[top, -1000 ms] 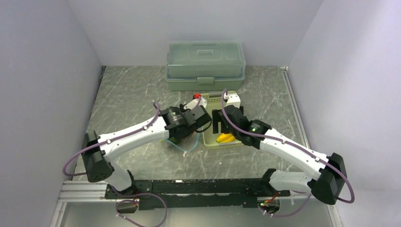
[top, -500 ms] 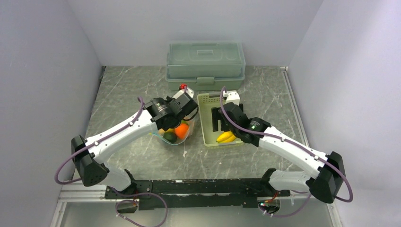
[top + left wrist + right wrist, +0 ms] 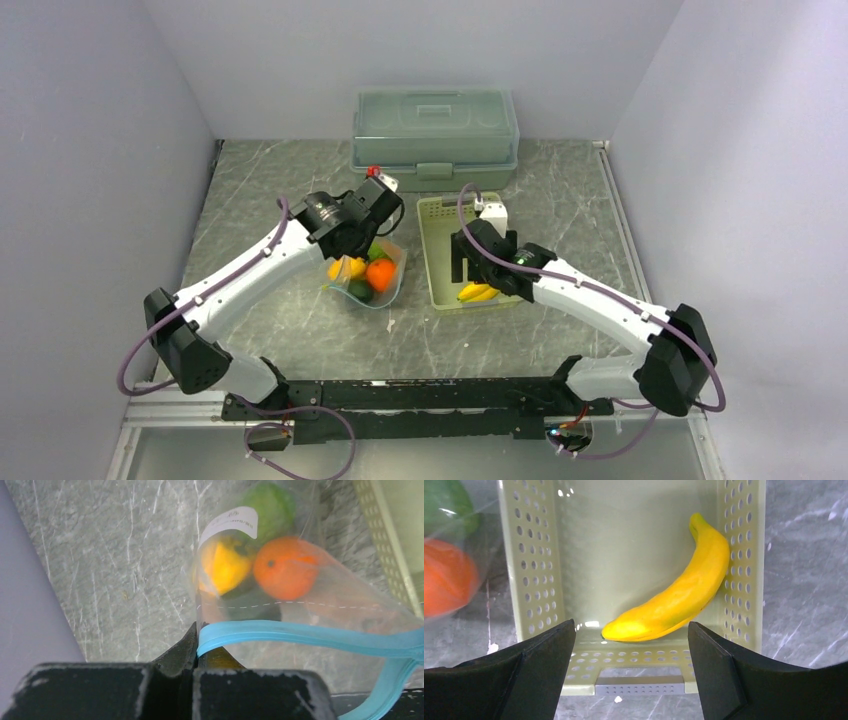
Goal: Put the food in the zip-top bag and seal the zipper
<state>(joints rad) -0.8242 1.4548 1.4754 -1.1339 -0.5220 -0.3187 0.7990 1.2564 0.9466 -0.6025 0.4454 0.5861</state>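
Right wrist view: the banana (image 3: 674,597) is the only food I can see outside the bag. It lies flat in the pale green basket (image 3: 531,555). Its long axis runs diagonally: one end is close to the basket's near wall at mid-frame, the other points up and to the right, and the outer curve rests against the right-hand perforated wall.

The right end effector (image 3: 630,626) hangs just above it, fingers (image 3: 544,665) spread wide with nothing between them. The banana's near end sits about midway between the two fingers, and the rest of the body skews toward the right one.

My read is that the closing line runs across the frame, so the banana lies oblique to it. A wrist roll to square up, then a grab near mid-body, looks safer than pinching the tapered tip. The wall on the right leaves little room for that finger.

Top external view: the right arm is clearly nearer. The left arm is busy to the left of the basket.

Left wrist view: the left end effector (image 3: 195,642) is pressed together on one end of the teal zipper (image 3: 310,637). The zip-top bag (image 3: 350,605) sags onto the table (image 3: 100,555) just beside the basket's left wall. Inside are the orange ball (image 3: 285,572), yellow pepper (image 3: 225,567), light green fruit (image 3: 267,502) and dark avocado (image 3: 250,605).

The strip splits in two at the frame's right edge, so the mouth looks open there. The carry should be a short move to the robot's left.
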